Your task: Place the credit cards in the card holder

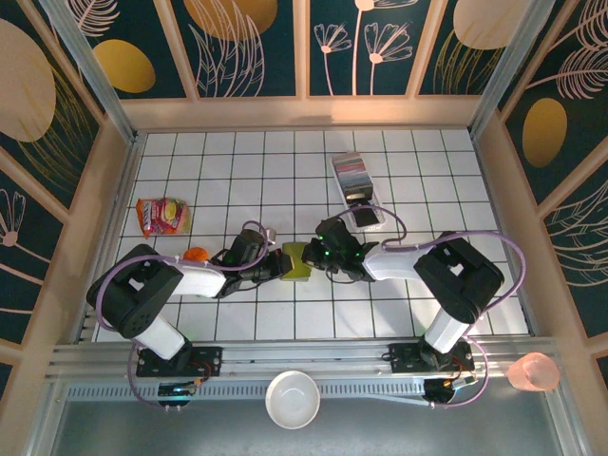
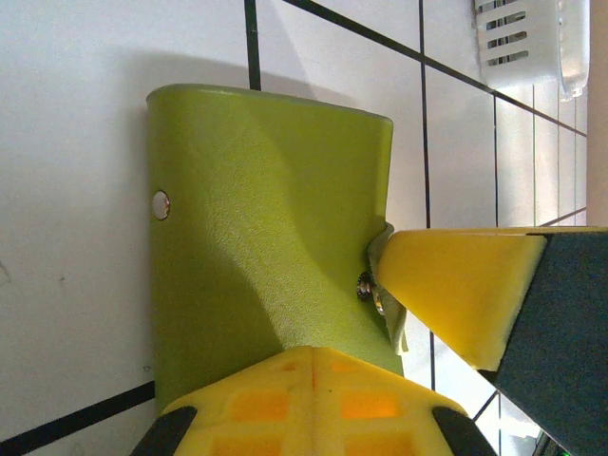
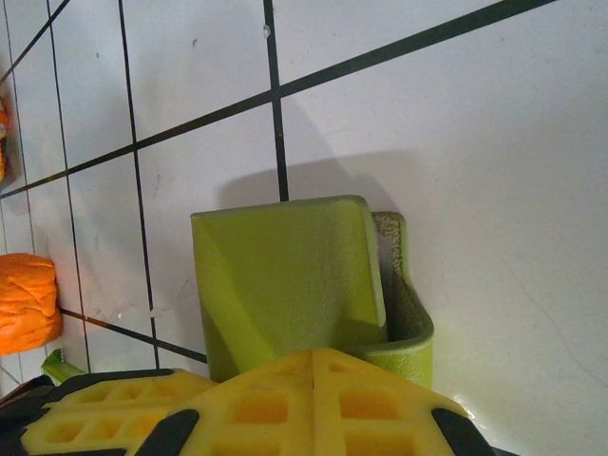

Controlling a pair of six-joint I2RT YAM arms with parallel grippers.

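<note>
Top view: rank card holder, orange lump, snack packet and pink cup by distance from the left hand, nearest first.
1. card holder, at the left hand.
2. orange lump, a little to the left.
3. snack packet, farther left and back.
4. pink cup, near right corner.

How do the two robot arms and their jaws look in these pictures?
The left arm and the right arm have black joint housings and white links. A lilac cable loops along each. Small green lights glow at the right wrist. The jaws carry bright yellow pads moulded with a grid of square pockets, backed in black.
</note>
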